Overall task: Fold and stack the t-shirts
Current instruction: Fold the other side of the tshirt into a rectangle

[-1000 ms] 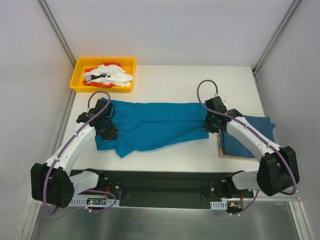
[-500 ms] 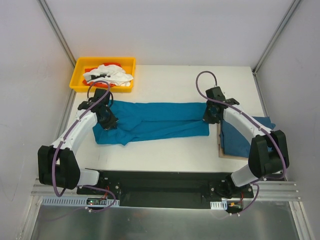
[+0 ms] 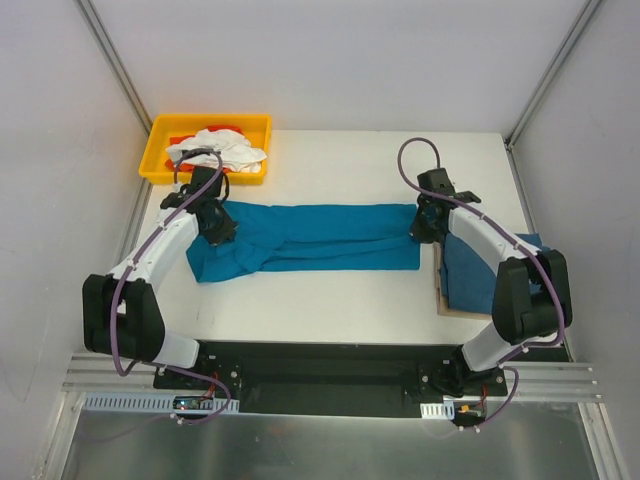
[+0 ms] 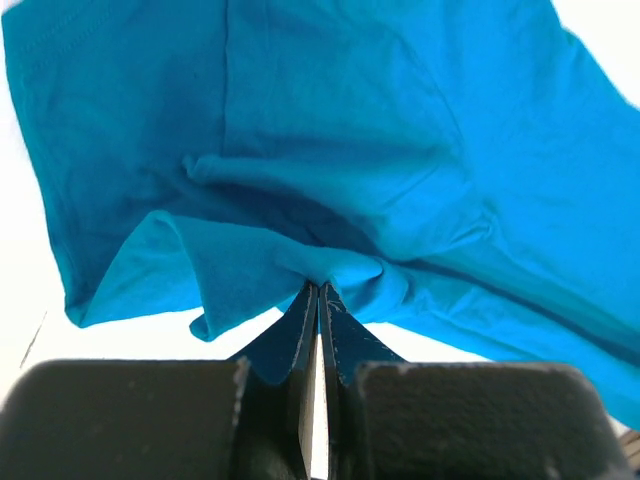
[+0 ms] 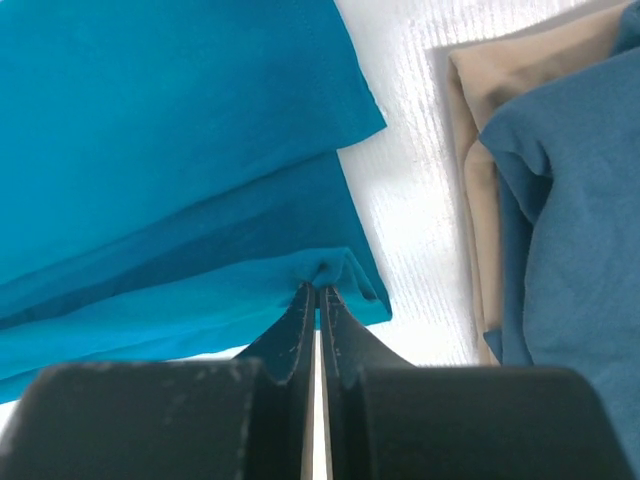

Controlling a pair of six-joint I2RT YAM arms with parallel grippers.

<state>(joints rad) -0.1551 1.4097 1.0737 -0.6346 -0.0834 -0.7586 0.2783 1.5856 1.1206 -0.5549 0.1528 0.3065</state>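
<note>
Left arm (image 3: pixel 165 250) reached forward from its base and bent inward at the elbow, wrist over the left end of the t-shirt (image 3: pixel 310 235). Right arm (image 3: pixel 490 240) did the mirror pose, elbow out over the right side of the table (image 3: pixel 340 160), wrist at the shirt's right end. The wrist views showed both wrists low and close to the cloth.

The left jaws were pressed nearly together on a bunched fold of teal cloth. The right jaws were likewise closed to a sliver, nipping the shirt's hem corner.

The t-shirt lay across the middle of the table as a long band folded lengthwise, stretched between the two arms. Its left end sagged into a looser, rumpled lobe.

A folded shirt (image 3: pixel 478 280) in a darker blue sat on a folded tan cloth (image 5: pixel 480 100) at the right edge, just beside the held corner but apart from it. The right arm crossed over it, so I could not tell how many layers it had. A yellow bin (image 3: pixel 155 168) at the far left corner held white cloth (image 3: pixel 222 150) over something red, too tangled to make out.

From above, the wrists hid both sets of jaws, so the grips showed only in the wrist views, which cut off the rest of the shirt.
</note>
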